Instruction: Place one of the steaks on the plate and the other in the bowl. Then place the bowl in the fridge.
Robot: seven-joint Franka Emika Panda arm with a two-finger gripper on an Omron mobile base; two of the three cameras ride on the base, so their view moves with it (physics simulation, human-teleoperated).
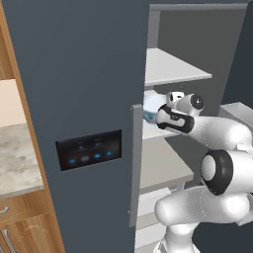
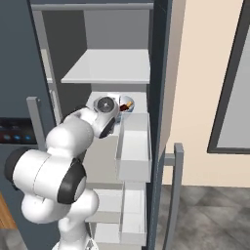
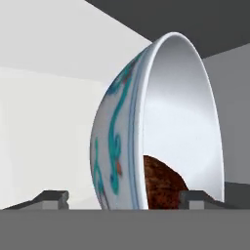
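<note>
In the left base view, the closed fridge door [image 1: 74, 108] fills the left and centre of the frame, its black panel [image 1: 89, 149] with blue lights at mid-height, and a strip of the grey surface [image 1: 15, 158] shows at the far left edge. Right of the door's handle the other door stands open so the arm can reach the shelves, and the arm crosses from the lower right up to centre right, its wrist bent toward the middle shelf [image 1: 163, 133] where a sliver of the bowl [image 1: 150, 109] shows just beyond the hand. In the right base view, the arm rises from the lower left, elbow folded, forearm reaching up and inward so the hand sits at centre frame over that same shelf; the bowl [image 2: 128, 103] rests there just right of the hand, a dark steak [image 2: 125, 105] peeking inside it. In the hand view, the bowl [image 3: 146, 127] looms in the centre, its rim running between the tips of the claw [image 3: 124, 197], which stand spread on either side without touching it; judging by this, the bowl has been set on the shelf and let go. The steak [image 3: 163, 183] lies low inside the bowl, right of the rim.
</note>
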